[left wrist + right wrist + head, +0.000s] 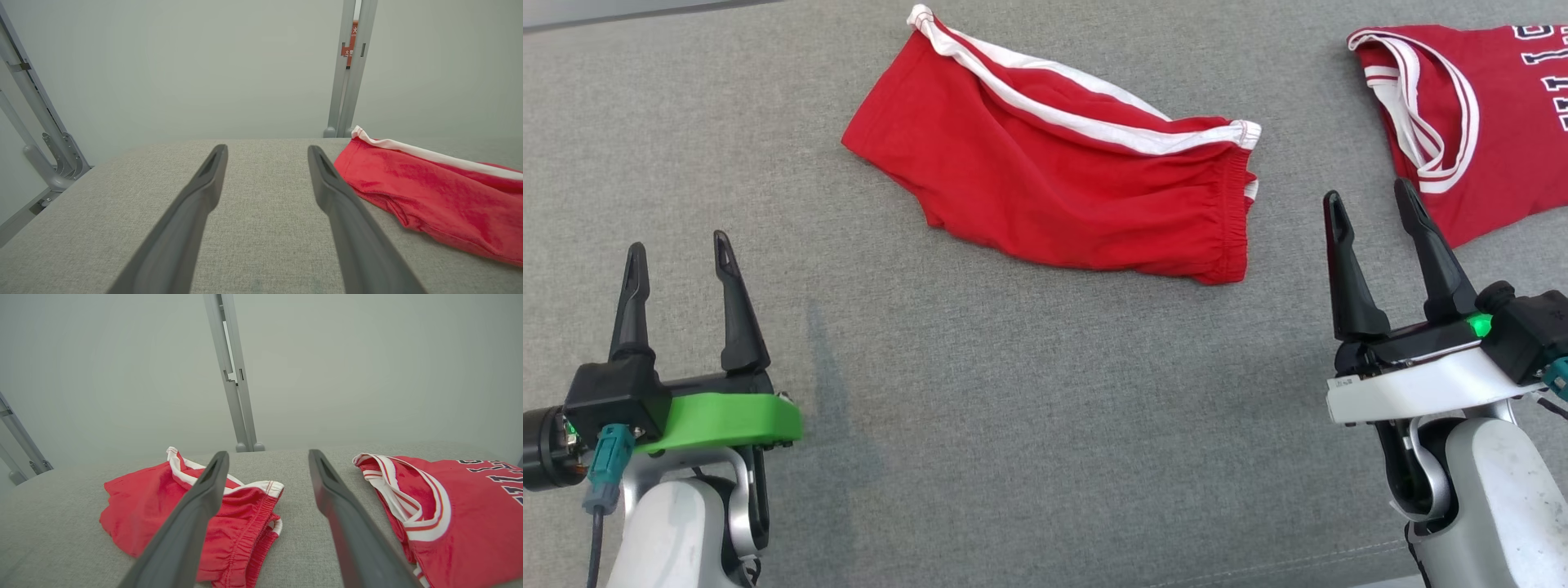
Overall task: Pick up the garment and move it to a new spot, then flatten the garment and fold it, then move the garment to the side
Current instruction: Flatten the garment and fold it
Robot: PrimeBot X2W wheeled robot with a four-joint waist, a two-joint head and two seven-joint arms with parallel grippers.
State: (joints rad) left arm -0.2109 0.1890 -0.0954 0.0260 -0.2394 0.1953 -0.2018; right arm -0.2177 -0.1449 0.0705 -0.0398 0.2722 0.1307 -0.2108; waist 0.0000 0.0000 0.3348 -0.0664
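Note:
The garment, a pair of red shorts [1062, 180] with a white side stripe, lies crumpled and folded over itself on the grey fabric surface [1013, 408], waistband towards the right. My left gripper [678, 243] hovers open at the lower left, well short of the shorts, with nothing between its fingers. My right gripper [1368, 191] is open and empty at the right, just right of the waistband. In the left wrist view the shorts [441, 204] lie right of the open gripper [267, 149]. In the right wrist view the shorts [151, 506] sit behind the left finger of the open gripper [268, 454].
A red jersey [1494, 122] with white trim and dark lettering lies at the far right, close beside my right gripper; it appears too in the right wrist view [461, 514]. A grey metal post [235, 375] stands behind the surface's far edge, before a pale wall.

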